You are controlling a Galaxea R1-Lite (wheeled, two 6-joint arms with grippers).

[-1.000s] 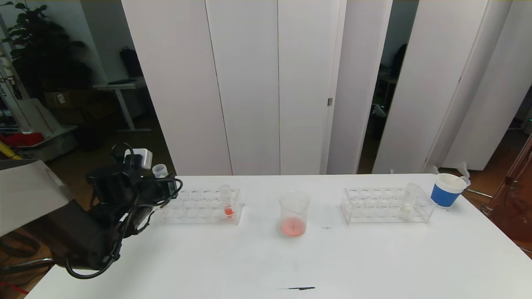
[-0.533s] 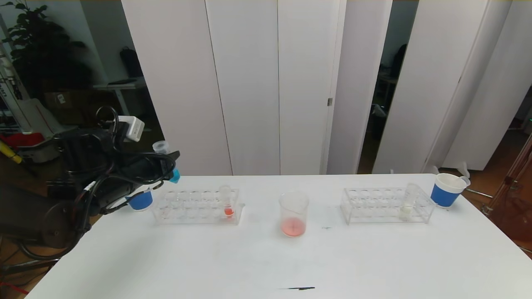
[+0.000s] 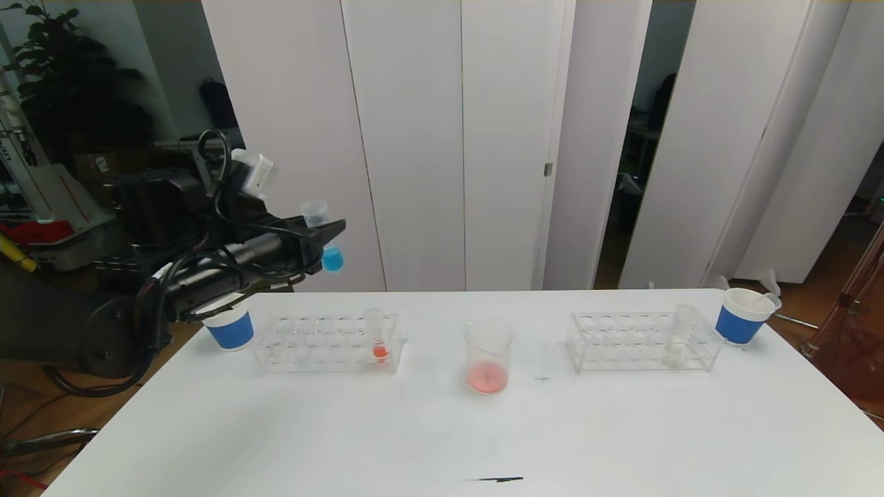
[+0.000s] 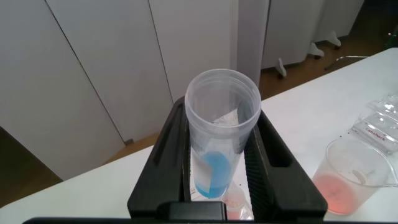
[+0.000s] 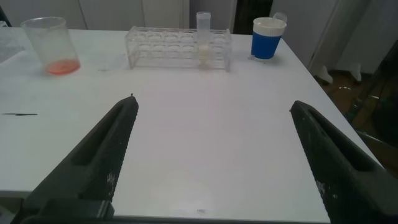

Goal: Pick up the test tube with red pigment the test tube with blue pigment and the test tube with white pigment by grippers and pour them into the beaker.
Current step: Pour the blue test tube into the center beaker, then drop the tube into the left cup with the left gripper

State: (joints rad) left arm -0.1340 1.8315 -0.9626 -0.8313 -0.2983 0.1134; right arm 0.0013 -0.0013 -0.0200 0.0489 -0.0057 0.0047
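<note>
My left gripper (image 3: 324, 238) is shut on the test tube with blue pigment (image 3: 327, 243) and holds it high above the left rack (image 3: 324, 343), left of the beaker. The left wrist view shows the tube (image 4: 219, 140) upright between the fingers (image 4: 268, 155). The beaker (image 3: 488, 355) stands mid-table with red liquid in its bottom; it also shows in the left wrist view (image 4: 351, 180) and right wrist view (image 5: 51, 45). A red tube (image 3: 376, 334) stands in the left rack. The test tube with white pigment (image 3: 678, 335) stands in the right rack (image 3: 639, 339). My right gripper (image 5: 211, 109) is open, low over the table's near right.
A blue-banded paper cup (image 3: 228, 324) stands left of the left rack, another (image 3: 740, 315) right of the right rack. A dark mark (image 3: 494, 478) lies near the table's front edge. White panels stand behind the table.
My left gripper has risen from the left rack's far left end and moved right and up, lifting the blue tube clear of the rack. The left paper cup has come into sight.
</note>
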